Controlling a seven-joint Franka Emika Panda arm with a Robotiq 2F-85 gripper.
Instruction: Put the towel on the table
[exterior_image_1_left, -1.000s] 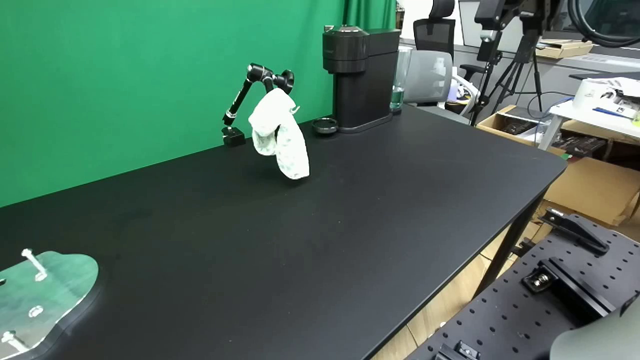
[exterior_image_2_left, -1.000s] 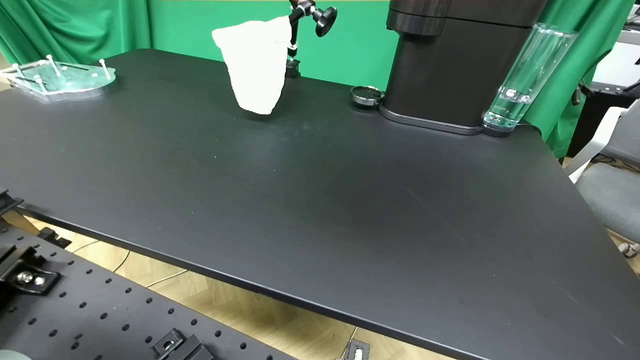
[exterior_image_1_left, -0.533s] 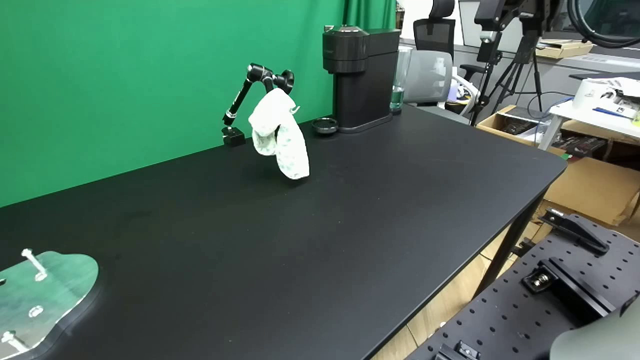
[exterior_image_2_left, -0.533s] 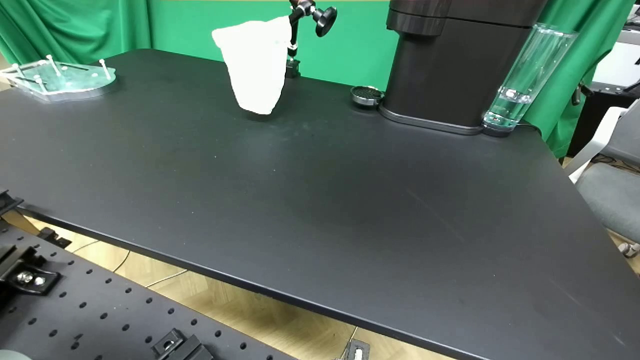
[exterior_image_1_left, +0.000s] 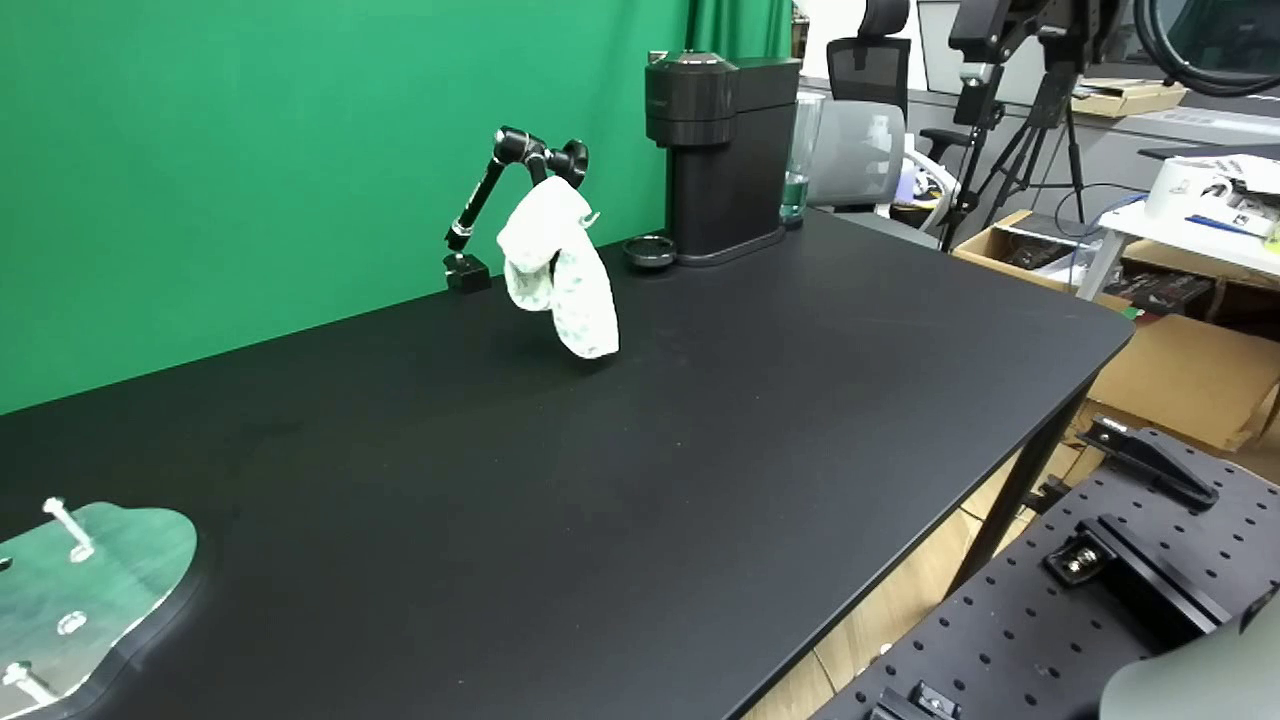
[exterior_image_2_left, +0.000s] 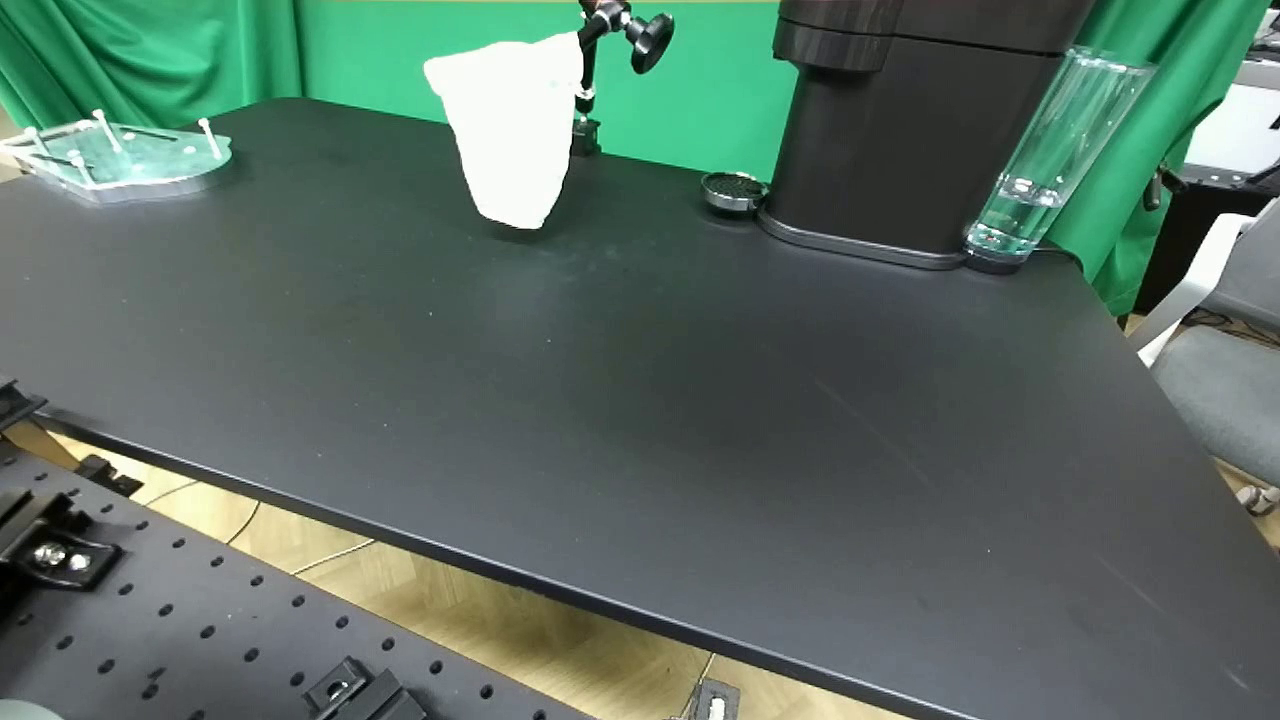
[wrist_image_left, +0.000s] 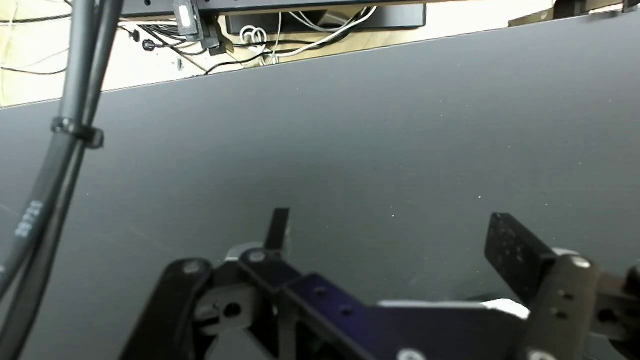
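A white towel with faint pale marks (exterior_image_1_left: 560, 260) hangs bunched from a small black jointed stand arm at the back of the table. It shows in both exterior views (exterior_image_2_left: 512, 130), and its lower end appears just above the tabletop. The black table (exterior_image_1_left: 560, 480) spreads below it, also in the other exterior picture (exterior_image_2_left: 640, 400). My gripper (wrist_image_left: 390, 212) shows in the wrist view and at the top right of one exterior view. Its fingers are wide apart with nothing between them, above the dark tabletop. A white edge, likely the towel (wrist_image_left: 507, 306), peeks from behind the gripper body; the rest is hidden there.
The black stand arm (exterior_image_1_left: 483, 195) stands against the green backdrop. A black coffee machine (exterior_image_1_left: 720, 160) with a clear water tank (exterior_image_2_left: 1050, 160) and small round tray (exterior_image_2_left: 734, 192) is beside it. A clear pegged board (exterior_image_2_left: 140, 160) lies at the table's far end. Cables (wrist_image_left: 65, 150) cross my wrist view.
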